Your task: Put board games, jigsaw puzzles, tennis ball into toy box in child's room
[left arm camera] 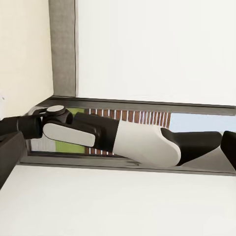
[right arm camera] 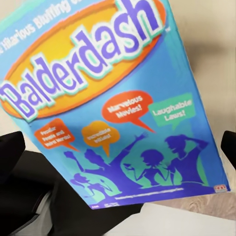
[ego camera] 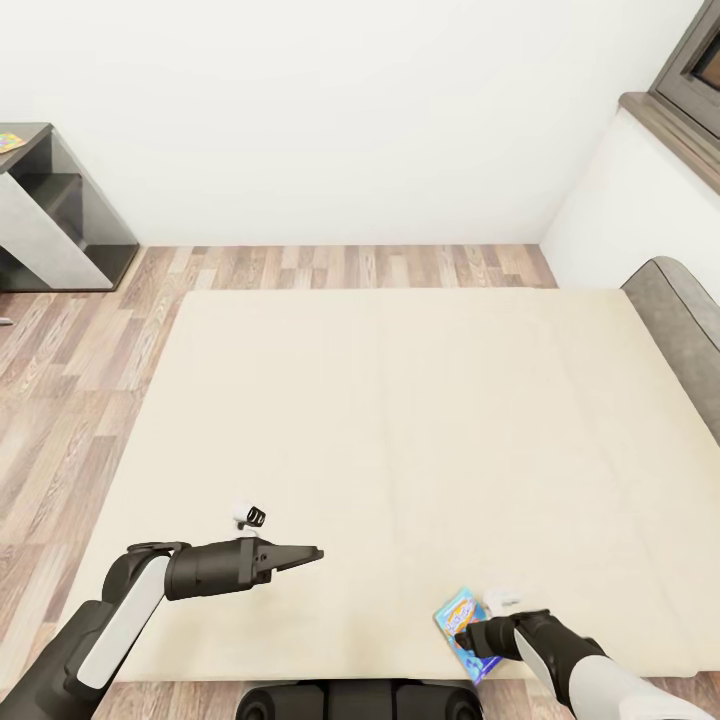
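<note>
Your right gripper (ego camera: pixel 478 637) is at the blue Balderdash board game (ego camera: pixel 462 618) at the bed's (ego camera: pixel 400 420) near edge; whether its fingers have clamped shut on it, you cannot tell. Your left gripper (ego camera: pixel 310 552) hovers over the mattress, fingers spread wide, holding nothing. Next, likely carry the game to the table (ego camera: pixel 40 190) at far left, where a jigsaw puzzle (ego camera: pixel 8 141) lies. Open floor (ego camera: pixel 70 380) lies between.

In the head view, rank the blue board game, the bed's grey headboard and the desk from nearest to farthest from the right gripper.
1. The blue board game, at the right gripper on the bed's near edge.
2. The grey headboard, up the bed's right side.
3. The desk, far left by the wall.
</note>
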{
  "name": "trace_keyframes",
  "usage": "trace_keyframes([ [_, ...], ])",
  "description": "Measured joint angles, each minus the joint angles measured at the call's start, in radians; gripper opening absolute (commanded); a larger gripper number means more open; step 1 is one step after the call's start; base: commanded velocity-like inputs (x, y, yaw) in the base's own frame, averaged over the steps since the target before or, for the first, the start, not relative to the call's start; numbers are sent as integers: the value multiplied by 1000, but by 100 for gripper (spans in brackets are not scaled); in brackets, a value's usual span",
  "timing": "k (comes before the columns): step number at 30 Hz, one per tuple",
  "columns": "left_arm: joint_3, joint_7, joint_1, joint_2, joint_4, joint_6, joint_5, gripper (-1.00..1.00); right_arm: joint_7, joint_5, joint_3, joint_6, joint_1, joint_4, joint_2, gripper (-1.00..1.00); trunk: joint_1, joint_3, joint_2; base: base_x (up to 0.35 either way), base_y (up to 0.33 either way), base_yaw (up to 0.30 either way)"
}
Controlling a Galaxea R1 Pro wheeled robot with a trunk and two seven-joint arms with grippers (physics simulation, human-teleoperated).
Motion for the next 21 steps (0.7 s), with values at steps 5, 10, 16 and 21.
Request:
trace_keyframes([
  [5, 0, 0, 0, 0, 0, 0, 0, 100, 0, 1, 0, 2, 0, 16, 0, 100, 0, 0, 0, 0, 0, 0],
  [10, 0, 0, 0, 0, 0, 0, 0, 100, 0, 2, 1, 3, 0, 21, 0, 100, 0, 0, 0, 0, 0, 0],
  [16, 0, 0, 0, 0, 0, 0, 0, 100, 2, 23, 31, 3, 0, 21, 2, 100, 0, 0, 0, 0, 0, 0],
  [21, 0, 0, 0, 0, 0, 0, 0, 100, 2, 30, 69, 7, 0, 21, 25, 100, 0, 0, 0, 0, 0, 0],
])
